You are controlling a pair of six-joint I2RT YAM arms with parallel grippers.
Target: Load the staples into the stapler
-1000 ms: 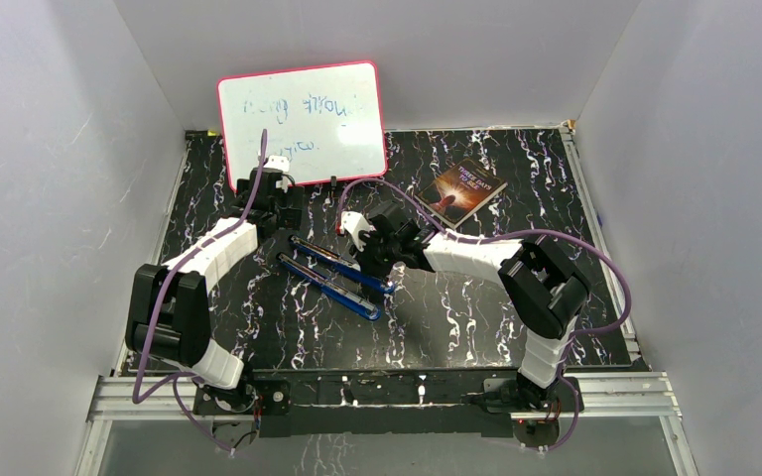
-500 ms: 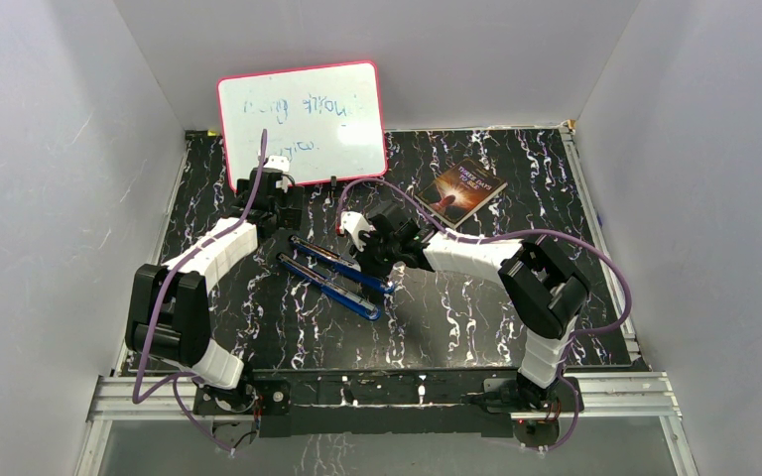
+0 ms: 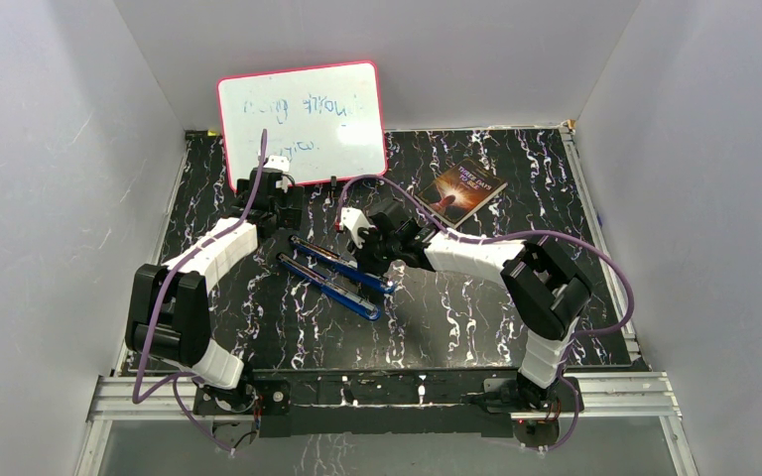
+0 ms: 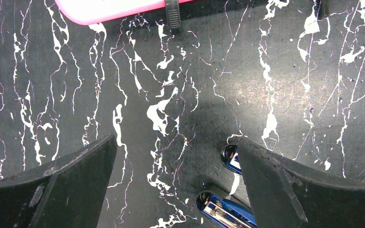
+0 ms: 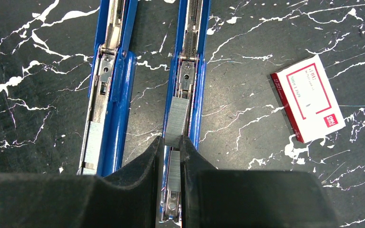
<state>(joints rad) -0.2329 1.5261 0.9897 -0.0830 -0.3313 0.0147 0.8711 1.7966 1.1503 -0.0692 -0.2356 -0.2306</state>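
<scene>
Compared with a second ago, the left arm has not moved and its left fingers [image 4: 88, 159] remain spread wide apart, holding nothing, above bare desk [image 3: 456, 327] just in front of the pink-framed whiteboard [image 3: 303, 119]. The two blue staplers lie where they did, each opened, side by side, with their rounded ends showing just under the left arm's right-hand finger in the left wrist view. The right arm is the one that has changed: its wrist has shifted a little toward the far side and to the left, so it now sits slightly farther along the right-hand stapler. Its right fingers [image 5: 152, 156] are drawn almost together and pinch the near end of the staples [image 5: 177, 116]. The staples are a short, flat, dull grey strip with fine ribbing across it. The strip lies lengthwise in the open metal channel of the right-hand stapler, in line with the spring and slider beyond it. To the right of the staplers, apart from them, a small white box [image 5: 309, 97] with a red label lies flat on the desk. Farther right, toward the back, is a dark book [image 3: 466, 190].
</scene>
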